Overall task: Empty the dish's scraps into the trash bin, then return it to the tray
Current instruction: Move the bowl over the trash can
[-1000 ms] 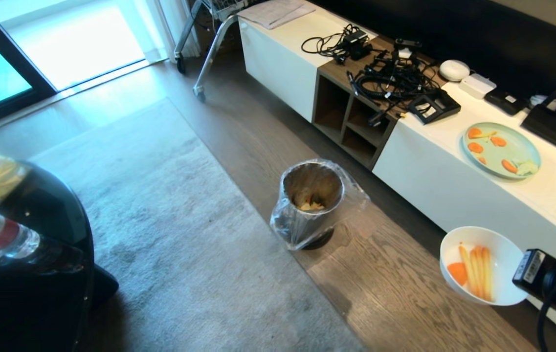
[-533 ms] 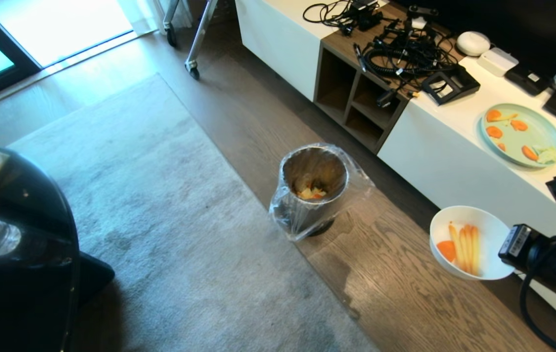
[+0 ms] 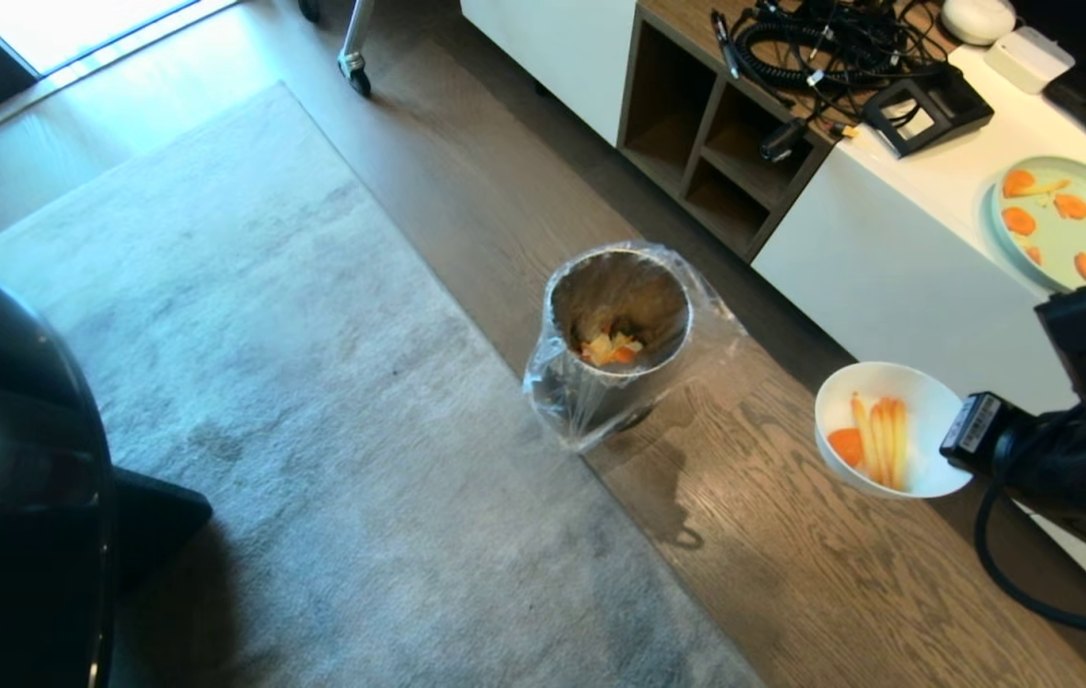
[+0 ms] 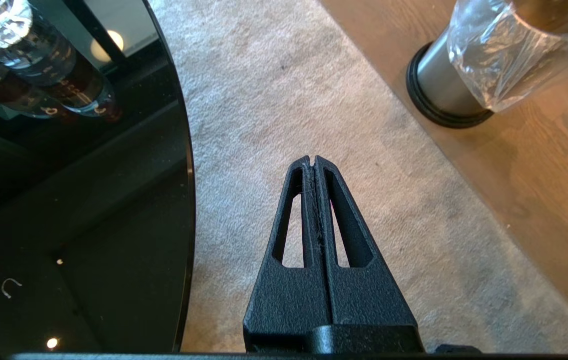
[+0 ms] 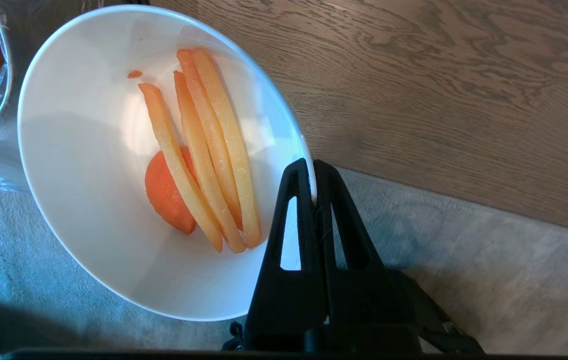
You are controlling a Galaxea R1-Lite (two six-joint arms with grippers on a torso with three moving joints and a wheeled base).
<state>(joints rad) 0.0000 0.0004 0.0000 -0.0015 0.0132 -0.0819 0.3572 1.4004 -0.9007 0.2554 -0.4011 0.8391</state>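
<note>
The right gripper (image 5: 312, 172) is clenched on the rim of the dish (image 3: 925, 420), a deep, glossy white bowl held above the wooden floor (image 3: 791, 564), at 3 o'clock from the trash bin (image 3: 621, 334). Its scraps (image 5: 199, 150): 4 pale orange strips over 1 round slice. The left gripper (image 4: 313, 162) hangs closed over the rug (image 4: 274, 100).

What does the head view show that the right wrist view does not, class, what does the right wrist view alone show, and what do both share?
Only the head view shows the inside of the trash bin with food already at its bottom, the white cabinet, the light blue plate and the tangle of cables. Only the right wrist view shows the right gripper's fingers shut on the dish's rim. Both show the dish, the scraps lying in it, the wooden floor and the grey rug.
</note>
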